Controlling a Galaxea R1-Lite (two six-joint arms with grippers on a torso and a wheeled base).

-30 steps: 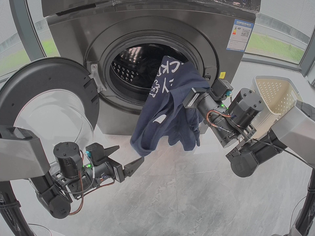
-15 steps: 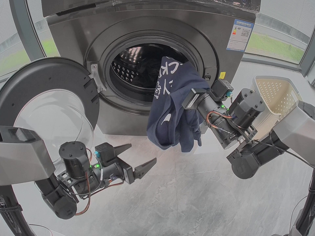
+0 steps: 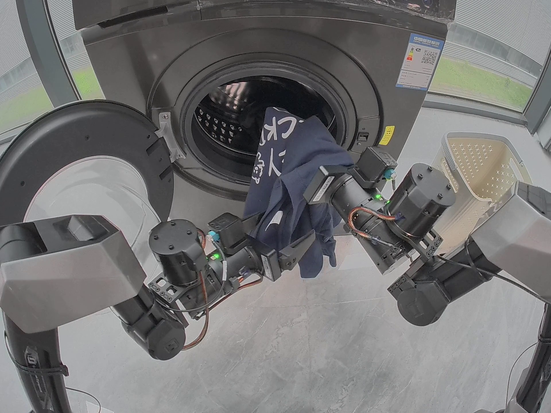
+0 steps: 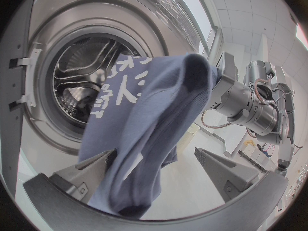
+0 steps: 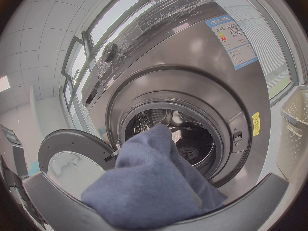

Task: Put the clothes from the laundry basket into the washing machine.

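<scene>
Your left pincer has swung up, open, astride the hem of the shirt that your right pincer grips before the washer mouth; release early and it likely snags the rim or drops.

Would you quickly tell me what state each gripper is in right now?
Left gripper: open, straddling the hanging end of the navy shirt.
Right gripper: shut, holding the navy shirt.
</scene>
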